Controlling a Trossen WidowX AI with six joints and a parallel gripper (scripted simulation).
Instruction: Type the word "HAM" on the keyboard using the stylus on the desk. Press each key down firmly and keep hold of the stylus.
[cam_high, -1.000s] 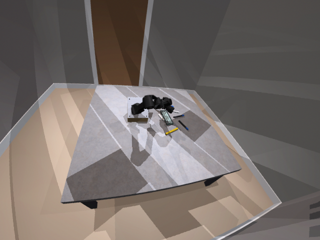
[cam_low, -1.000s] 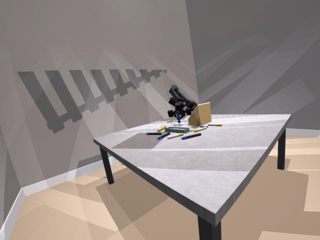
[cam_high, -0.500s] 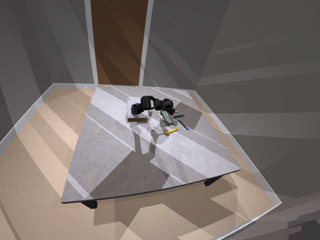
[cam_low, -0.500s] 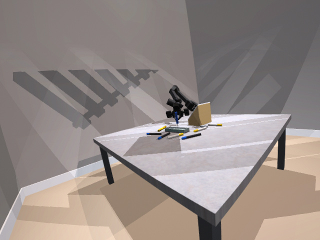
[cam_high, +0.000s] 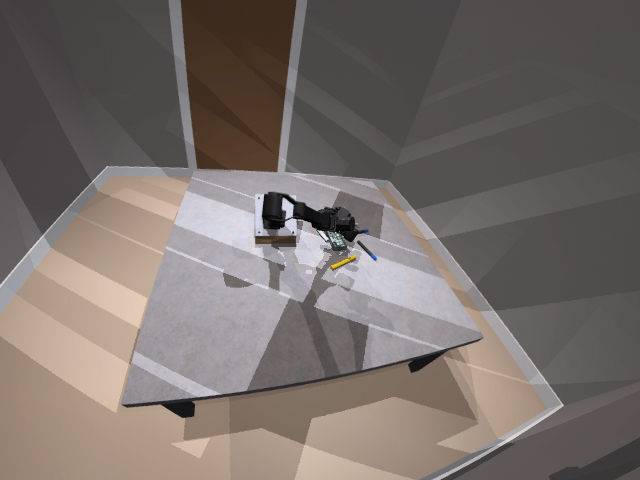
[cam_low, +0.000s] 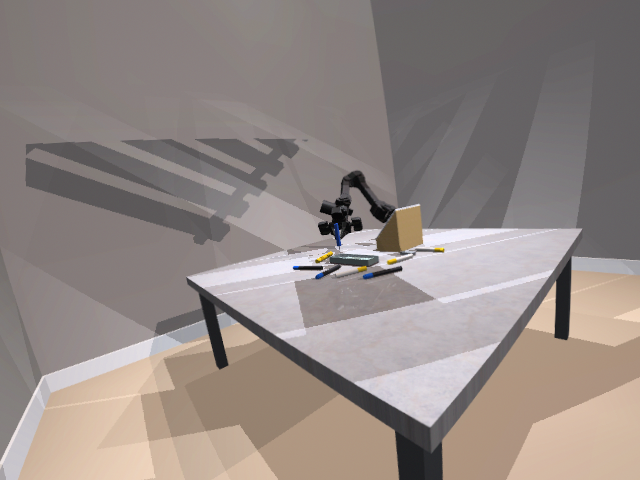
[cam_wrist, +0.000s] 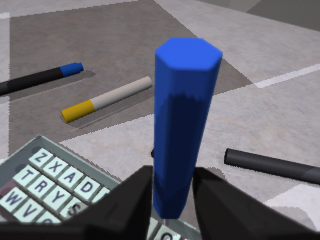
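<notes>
Grey desk (cam_low: 465, 289) — gripper (cam_wrist: 172, 192) pinching blue stylus (cam_wrist: 182, 125), key letters on keyboard (cam_wrist: 50, 180) legible wrist-view only — tip seemingly hidden

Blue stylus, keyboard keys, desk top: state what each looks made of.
Blue stylus, clamped between the gripper's jaws: probably matte plastic, with flat, uniform colour, faceted sides and no glint. Keyboard keys: pale, likely plastic caps with dark printed letters in a grey-green frame. Desk top: mottled grey, stone-like or laminate; which one is unclear.

Matt blue plastic-looking stylus (cam_wrist: 182, 125), pale smooth keyboard (cam_wrist: 55, 182) keys, stone-like mottled table (cam_low: 413, 330).
</notes>
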